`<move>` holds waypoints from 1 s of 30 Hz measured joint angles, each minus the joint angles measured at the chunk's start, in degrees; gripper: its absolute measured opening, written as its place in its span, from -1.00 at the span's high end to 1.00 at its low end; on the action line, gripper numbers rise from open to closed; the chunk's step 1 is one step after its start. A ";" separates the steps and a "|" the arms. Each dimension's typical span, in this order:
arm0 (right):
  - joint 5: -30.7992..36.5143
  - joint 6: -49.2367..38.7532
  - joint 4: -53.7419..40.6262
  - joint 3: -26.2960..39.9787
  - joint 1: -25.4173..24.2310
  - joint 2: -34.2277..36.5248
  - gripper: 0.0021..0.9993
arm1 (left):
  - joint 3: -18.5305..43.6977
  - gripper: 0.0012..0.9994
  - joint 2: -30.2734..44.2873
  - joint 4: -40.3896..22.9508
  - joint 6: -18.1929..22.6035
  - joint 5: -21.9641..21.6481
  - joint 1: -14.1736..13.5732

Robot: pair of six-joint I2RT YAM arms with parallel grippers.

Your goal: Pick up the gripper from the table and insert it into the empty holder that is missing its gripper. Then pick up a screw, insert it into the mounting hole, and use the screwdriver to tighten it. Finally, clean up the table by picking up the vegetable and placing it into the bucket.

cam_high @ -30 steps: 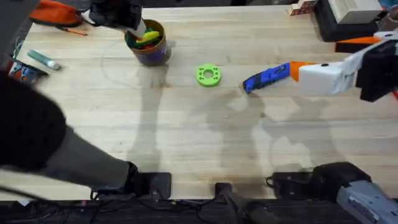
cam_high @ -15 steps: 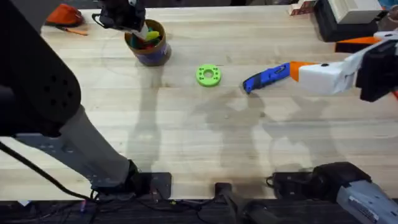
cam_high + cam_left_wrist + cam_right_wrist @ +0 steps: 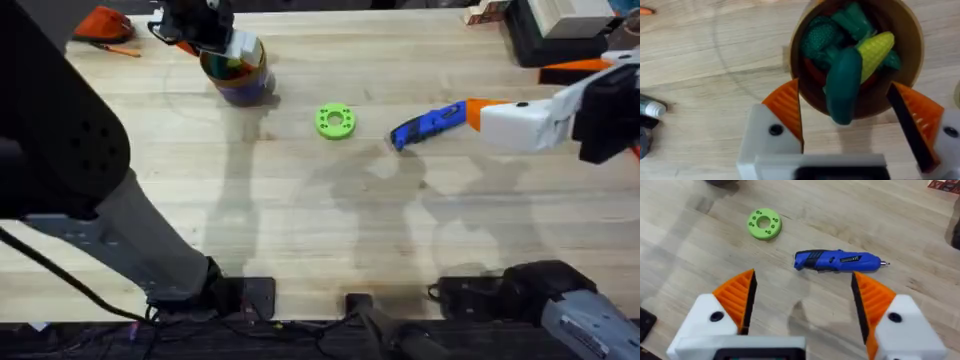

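Observation:
The bucket [image 3: 246, 84] stands at the table's far left, its rim [image 3: 914, 45] under my left gripper [image 3: 230, 50]. Inside lie toy greens and a yellow corn piece [image 3: 875, 50]. The vegetable [image 3: 842, 90], a dark green cucumber, leans over the bucket's near rim between my left gripper's [image 3: 852, 122] open orange fingers, apart from both. The blue screwdriver [image 3: 430, 123] lies right of centre, tip toward my right gripper [image 3: 478, 115]. In the right wrist view the screwdriver [image 3: 837, 261] lies just beyond that gripper [image 3: 802, 300], which stands open. The small gripper piece, holder and screw are out of view.
A green ring-shaped disc [image 3: 335, 121] lies at mid table, left of the screwdriver. An orange item [image 3: 100, 22] sits at the far left corner, boxes [image 3: 560, 25] at the far right. A small tube [image 3: 650, 107] lies on the wood near the bucket.
My left arm's near part swung further into the overhead view, and its gripper shifted slightly right over the bucket. The right arm and screwdriver stayed still.

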 joint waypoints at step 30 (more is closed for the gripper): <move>0.00 0.00 1.04 0.00 0.01 -0.01 -0.99 | -1.01 -0.98 -19.95 -7.95 -3.90 -0.19 -5.80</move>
